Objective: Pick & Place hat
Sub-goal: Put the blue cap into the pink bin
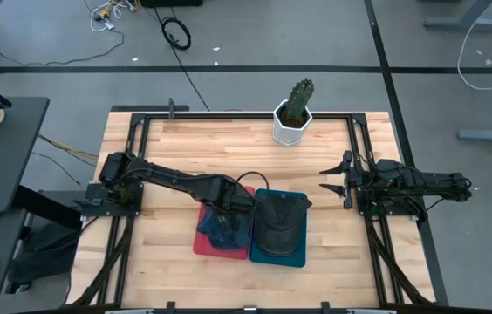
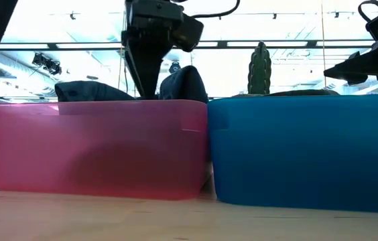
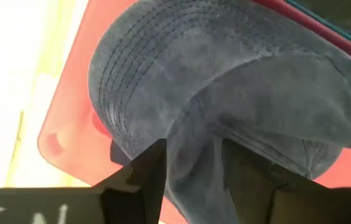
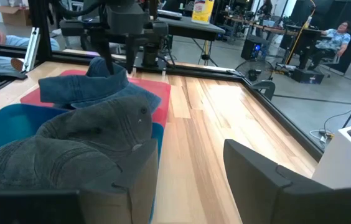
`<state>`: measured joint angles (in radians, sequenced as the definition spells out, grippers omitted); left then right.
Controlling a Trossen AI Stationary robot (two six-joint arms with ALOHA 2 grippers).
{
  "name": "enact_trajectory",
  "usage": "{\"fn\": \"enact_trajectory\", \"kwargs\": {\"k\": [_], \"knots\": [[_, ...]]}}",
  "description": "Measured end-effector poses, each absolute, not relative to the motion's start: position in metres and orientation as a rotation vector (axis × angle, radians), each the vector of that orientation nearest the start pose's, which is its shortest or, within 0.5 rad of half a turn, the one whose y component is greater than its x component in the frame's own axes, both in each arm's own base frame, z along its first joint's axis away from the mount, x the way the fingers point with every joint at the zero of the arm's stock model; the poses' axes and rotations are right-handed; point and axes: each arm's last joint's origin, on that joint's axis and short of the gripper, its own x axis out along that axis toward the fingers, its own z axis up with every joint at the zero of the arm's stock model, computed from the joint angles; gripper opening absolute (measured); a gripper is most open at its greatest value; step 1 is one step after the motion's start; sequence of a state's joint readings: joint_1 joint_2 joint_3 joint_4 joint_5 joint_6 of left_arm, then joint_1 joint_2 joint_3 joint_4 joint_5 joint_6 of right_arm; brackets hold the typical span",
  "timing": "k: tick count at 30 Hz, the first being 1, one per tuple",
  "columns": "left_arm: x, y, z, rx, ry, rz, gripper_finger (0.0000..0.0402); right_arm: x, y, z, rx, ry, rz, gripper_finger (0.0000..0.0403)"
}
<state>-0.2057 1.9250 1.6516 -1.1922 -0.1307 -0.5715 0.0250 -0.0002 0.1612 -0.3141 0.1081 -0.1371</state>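
Note:
A blue-grey hat lies in the red bin near the table's front middle. A dark grey hat sits in the blue bin next to it on the right. My left gripper reaches down into the red bin and is partly open around the blue-grey hat. My right gripper is open and empty, held above the table to the right of the bins. My left gripper has a raised fold of the hat's crown cloth between its two fingers. The fingers come from above, pointing down. The hat's brim and the rest of the crown rest in the red bin.
A white pot with a cactus stands at the table's far edge, right of the middle. The two bins stand side by side, touching. Bare wood lies between the bins and the far edge.

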Motion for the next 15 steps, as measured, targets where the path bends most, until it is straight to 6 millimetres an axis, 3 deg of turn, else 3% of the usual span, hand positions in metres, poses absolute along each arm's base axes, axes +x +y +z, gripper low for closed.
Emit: {"fn": "enact_trajectory", "kwargs": {"k": [6,15], "knots": [[0.355,-0.089,0.250,-0.234,1.450,0.385,0.0167,0.084,-0.001,0.187,-0.147,0.158,-0.072,0.0188],[0.335,-0.116,0.254,-0.248,1.496,0.453,0.0136,0.084,-0.001,0.187,-0.147,0.158,-0.073,0.0187]]}}
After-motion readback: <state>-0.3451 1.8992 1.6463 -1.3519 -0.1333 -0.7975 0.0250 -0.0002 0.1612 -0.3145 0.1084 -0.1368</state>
